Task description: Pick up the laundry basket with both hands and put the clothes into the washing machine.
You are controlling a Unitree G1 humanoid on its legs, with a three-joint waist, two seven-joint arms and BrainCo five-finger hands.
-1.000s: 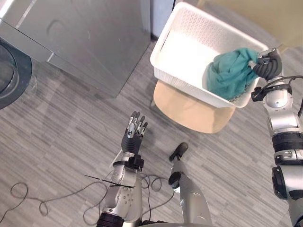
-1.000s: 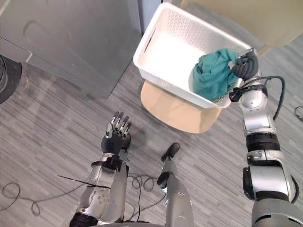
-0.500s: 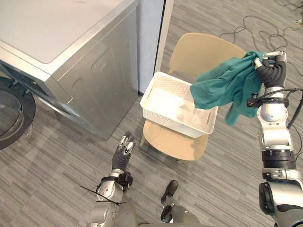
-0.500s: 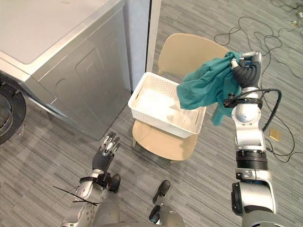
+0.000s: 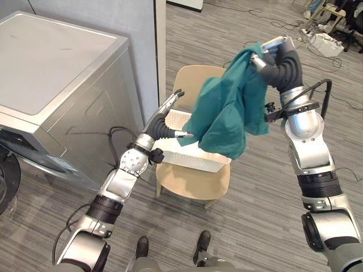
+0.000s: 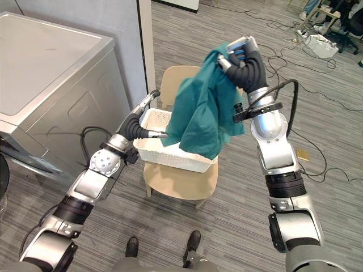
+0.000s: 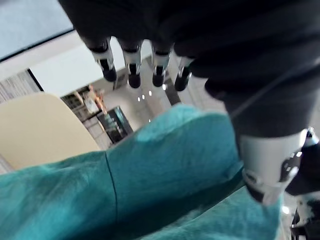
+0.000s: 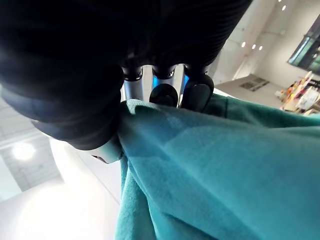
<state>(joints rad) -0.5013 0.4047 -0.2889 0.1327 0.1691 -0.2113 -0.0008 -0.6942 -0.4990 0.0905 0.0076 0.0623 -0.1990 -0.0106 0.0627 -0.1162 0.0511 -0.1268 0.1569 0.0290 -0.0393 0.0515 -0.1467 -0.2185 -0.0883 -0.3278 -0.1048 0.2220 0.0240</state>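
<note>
A teal garment [image 5: 227,113] hangs in the air over the white laundry basket [image 5: 190,160], which sits on a beige chair [image 5: 195,182]. My right hand [image 5: 279,56] is raised high and shut on the garment's top; its wrist view shows the fingers [image 8: 165,90] curled into the teal cloth [image 8: 210,170]. My left hand [image 5: 166,122] is up at the basket's left end, fingers straight, thumb close to the garment's lower edge. In its wrist view the straight fingers [image 7: 132,70] point past the teal cloth [image 7: 150,175]. The silver washing machine [image 5: 57,96] stands at the left.
The machine's dark round door [image 5: 7,181] shows at the left edge. A grey partition [image 5: 113,22] stands behind the machine and chair. Cables and a power strip [image 5: 320,39] lie on the floor at the back right. Open wood-pattern floor lies in front of the chair.
The camera has shifted. My right hand has lifted the teal garment higher, clear of the basket. My left arm has risen from low down to the basket's left end, beside the garment.
</note>
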